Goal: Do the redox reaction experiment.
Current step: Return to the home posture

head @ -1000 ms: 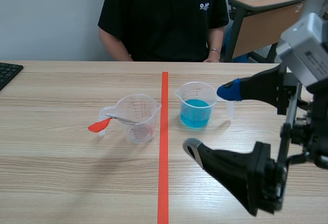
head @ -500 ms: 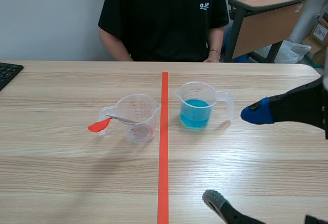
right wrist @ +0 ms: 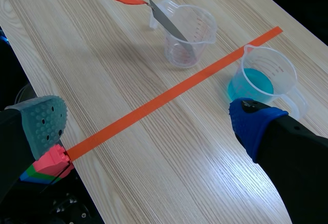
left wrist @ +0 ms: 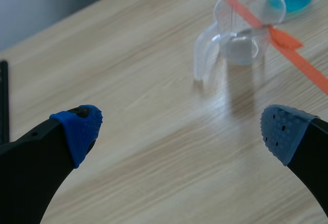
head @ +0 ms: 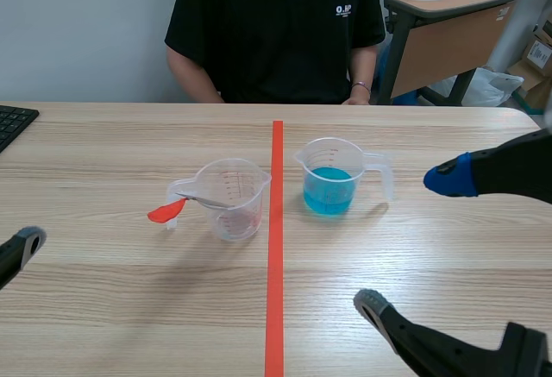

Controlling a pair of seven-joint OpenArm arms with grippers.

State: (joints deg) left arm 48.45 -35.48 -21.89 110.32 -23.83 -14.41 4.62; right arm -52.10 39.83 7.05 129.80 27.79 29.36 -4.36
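Wooden table [head: 129,308] with a chemistry setup, described from left to right. At the near left edge, the left gripper [left wrist: 179,131] hangs with its fingers spread wide, holding nothing. Right of it and farther off stands a clear measuring cup [head: 231,197], its handle turned left toward that arm. A red-handled spatula [head: 166,211] rests in it, lying left to right with the red end jutting past the left rim. An orange tape line [head: 276,308] divides the table. Just right of the line stands a second clear cup of blue liquid [head: 332,176], handle pointing right. The right gripper [head: 410,241], also spread and empty, is the nearer to it. Count: two cups, one spatula.
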